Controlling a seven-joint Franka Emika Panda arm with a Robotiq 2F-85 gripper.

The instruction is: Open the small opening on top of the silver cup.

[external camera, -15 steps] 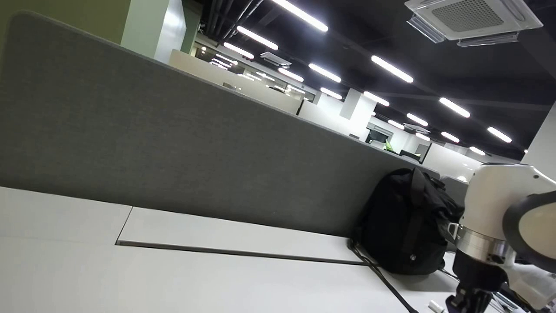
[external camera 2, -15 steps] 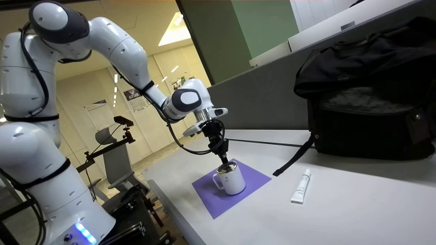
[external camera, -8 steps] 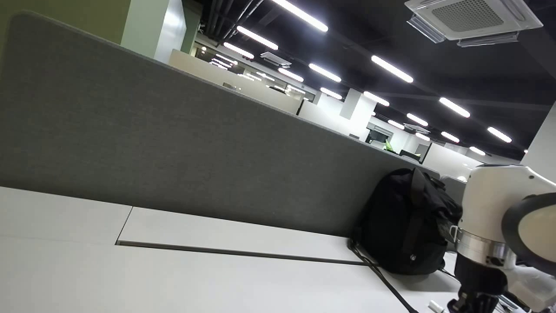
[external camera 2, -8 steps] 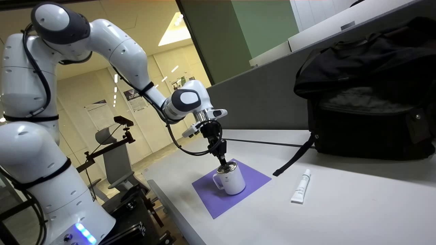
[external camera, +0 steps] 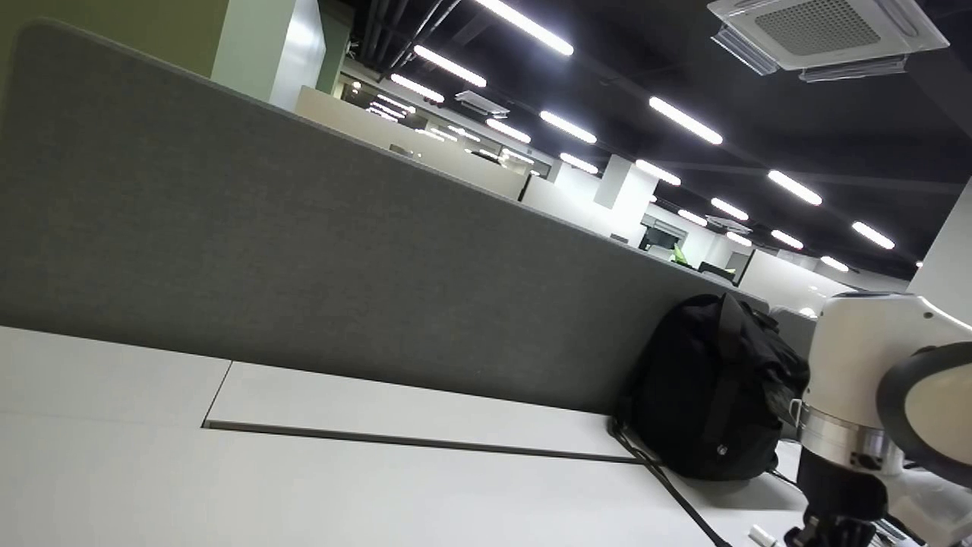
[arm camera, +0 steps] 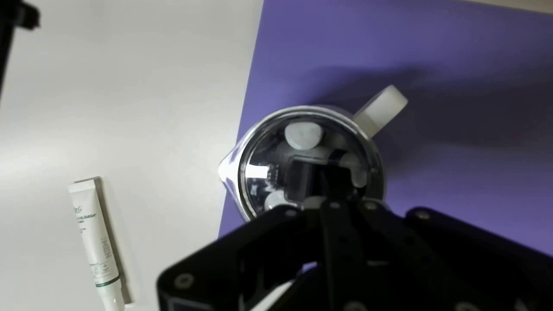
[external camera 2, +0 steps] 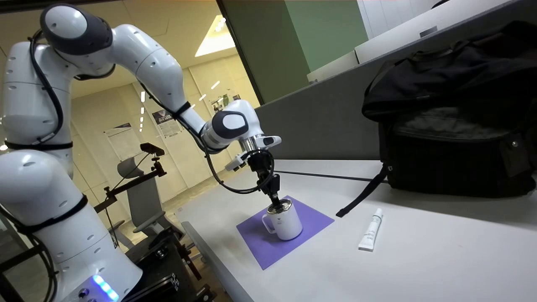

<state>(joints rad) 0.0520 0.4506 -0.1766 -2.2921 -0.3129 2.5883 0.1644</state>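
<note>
A white cup (external camera 2: 287, 225) with a handle and a shiny silver lid (external camera 2: 287, 205) stands upright on a purple mat (external camera 2: 314, 218). In the wrist view the lid (arm camera: 259, 190) shows from above, with a dark rectangular part (arm camera: 298, 178) near its middle; I cannot tell whether the small opening is open. The handle (arm camera: 382, 108) points to the upper right there. My gripper (external camera 2: 275, 204) points down with its fingers together and the tips at the lid; contact is not clear. In the wrist view the gripper (arm camera: 335, 181) covers the lid's lower right part.
A white tube (external camera 2: 371, 230) lies on the table (external camera 2: 419, 260), right of the mat in an exterior view. A black backpack (external camera 2: 453, 159) with a trailing strap (external camera 2: 363, 197) stands against a grey partition (external camera 2: 319, 130). The table's edge (external camera 2: 209, 256) runs near the robot.
My gripper has stayed at about the same height over the lid area, with a small sideways shift. The cup, mat and tube have not moved.
</note>
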